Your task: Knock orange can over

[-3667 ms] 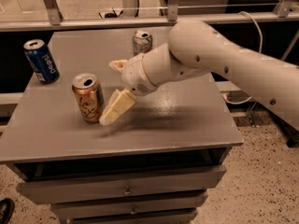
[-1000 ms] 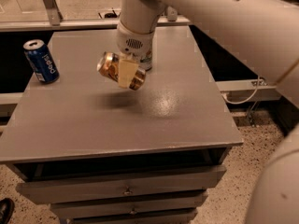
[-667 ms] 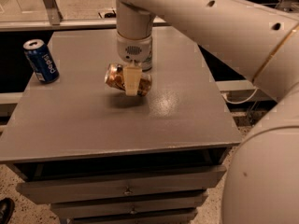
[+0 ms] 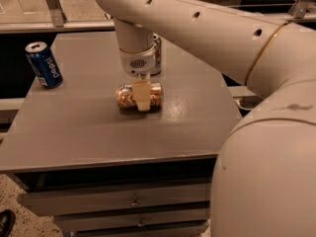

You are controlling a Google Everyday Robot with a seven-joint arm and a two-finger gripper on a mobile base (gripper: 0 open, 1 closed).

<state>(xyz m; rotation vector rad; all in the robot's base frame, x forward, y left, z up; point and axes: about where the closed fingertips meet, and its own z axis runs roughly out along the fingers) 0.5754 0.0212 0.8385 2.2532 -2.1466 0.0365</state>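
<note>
The orange can (image 4: 125, 96) lies on its side in the middle of the grey table (image 4: 74, 132), its length running left to right. My gripper (image 4: 141, 97) comes straight down on it from above. One cream finger (image 4: 141, 94) crosses the front of the can down to the table top; the other finger is hidden behind the can. The gripper is opening around the can at its middle.
A blue Pepsi can (image 4: 44, 64) stands upright at the table's far left. A silver-white can (image 4: 157, 53) stands just behind my wrist, partly hidden. My large arm fills the right side. Drawers (image 4: 133, 201) are under the table top; a metal rail (image 4: 54, 6) runs behind.
The can was held tilted above the table; now it has come down and lies flat on its side on the table top, with my gripper lower and still around it.
</note>
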